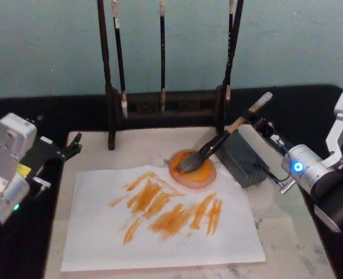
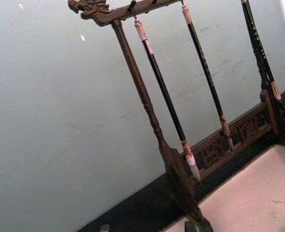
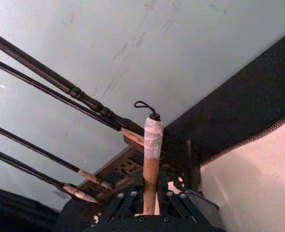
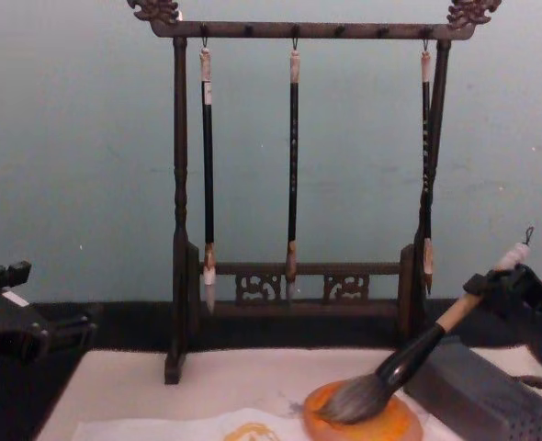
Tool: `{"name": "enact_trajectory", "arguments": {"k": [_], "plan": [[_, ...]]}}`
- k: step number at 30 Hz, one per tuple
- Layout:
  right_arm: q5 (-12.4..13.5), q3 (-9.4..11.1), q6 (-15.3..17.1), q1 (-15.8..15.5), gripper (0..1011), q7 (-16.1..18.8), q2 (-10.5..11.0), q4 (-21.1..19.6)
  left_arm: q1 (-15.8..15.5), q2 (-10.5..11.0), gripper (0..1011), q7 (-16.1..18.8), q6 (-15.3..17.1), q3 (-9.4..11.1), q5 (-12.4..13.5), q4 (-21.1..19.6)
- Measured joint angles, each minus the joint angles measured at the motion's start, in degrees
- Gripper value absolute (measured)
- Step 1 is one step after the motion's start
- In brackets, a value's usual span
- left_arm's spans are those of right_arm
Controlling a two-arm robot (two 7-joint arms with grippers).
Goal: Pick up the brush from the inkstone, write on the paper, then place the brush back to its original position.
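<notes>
The brush [image 1: 224,139] lies slanted, its bushy dark tip resting in the round orange inkstone [image 1: 203,174] and its tan handle rising to the back right. My right gripper [image 1: 263,125] is shut on the upper handle just below the white-wrapped end; the right wrist view shows the brush [image 3: 151,159] running up between the gripper's [image 3: 151,203] fingers. From the chest, the brush [image 4: 418,354] leans over the inkstone [image 4: 390,427] with the right gripper [image 4: 501,280] on it. The paper [image 1: 160,244], streaked with orange strokes, lies left of and in front of the inkstone. My left gripper [image 1: 72,148] rests open at the mat's left edge.
A grey rectangular block [image 1: 244,160] sits right of the inkstone, under the brush handle. A dark wooden stand [image 1: 160,104] with three thin hanging brushes rises at the back. A cream felt mat [image 1: 136,145] lies under everything on the black table.
</notes>
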Motion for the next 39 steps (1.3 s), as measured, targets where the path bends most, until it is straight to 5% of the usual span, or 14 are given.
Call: {"name": "enact_trajectory", "arguments": {"k": [22,39], "plan": [[0.96,-0.94,-1.15,0.10,169,-0.28,0.78,0.03,0.00,0.00,1001,0.00,0.00,0.00,0.00,0.00],[0.95,-0.82,-0.97,0.07,686,-0.20,0.68,0.02,0.00,0.00,1001,0.00,0.00,0.00,0.00,0.00]]}}
